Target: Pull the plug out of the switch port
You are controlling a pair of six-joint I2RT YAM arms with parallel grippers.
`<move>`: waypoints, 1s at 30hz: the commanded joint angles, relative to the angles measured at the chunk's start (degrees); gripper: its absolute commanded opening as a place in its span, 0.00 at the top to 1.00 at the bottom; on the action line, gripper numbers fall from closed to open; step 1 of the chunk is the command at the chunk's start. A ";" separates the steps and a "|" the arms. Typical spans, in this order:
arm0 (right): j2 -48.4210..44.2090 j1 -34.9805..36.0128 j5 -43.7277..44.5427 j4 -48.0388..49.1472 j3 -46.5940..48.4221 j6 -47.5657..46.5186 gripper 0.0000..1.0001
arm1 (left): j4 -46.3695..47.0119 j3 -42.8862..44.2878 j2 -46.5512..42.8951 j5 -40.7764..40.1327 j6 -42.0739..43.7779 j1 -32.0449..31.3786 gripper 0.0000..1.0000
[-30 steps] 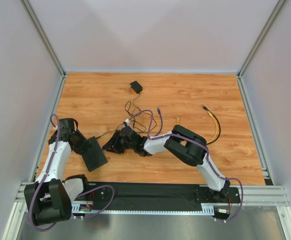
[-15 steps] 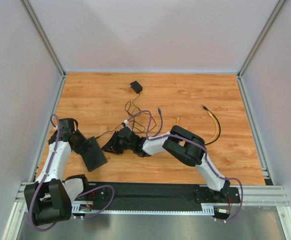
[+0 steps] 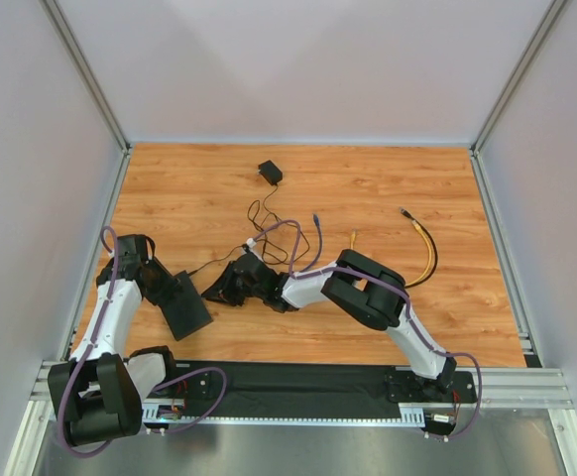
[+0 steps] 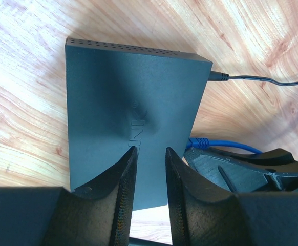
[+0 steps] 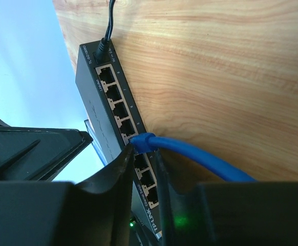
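While the switch is covered at its far end by the left gripper, whose fingers are held slightly apart over its top face, the blue plug, seated in a middle port, is clamped between the right gripper's fingertips.

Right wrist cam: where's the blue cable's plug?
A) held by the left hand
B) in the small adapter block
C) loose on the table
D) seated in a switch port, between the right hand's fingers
D: the blue plug sits in a port on the socket edge of the switch, and the right hand has its fingers on either side of it.
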 commanded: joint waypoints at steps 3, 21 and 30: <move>1.09 0.05 5.23 -4.29 -0.04 1.03 0.83 | 0.19 -0.18 -0.18 0.28 -0.62 -0.24 0.64; -2.59 -0.12 7.43 3.18 -6.28 -3.00 0.90 | 0.19 0.08 -0.53 0.19 -0.09 -0.24 0.66; -4.10 -0.65 3.04 2.47 -4.96 -7.85 0.77 | -1.47 2.19 -2.64 0.28 0.44 -0.24 0.67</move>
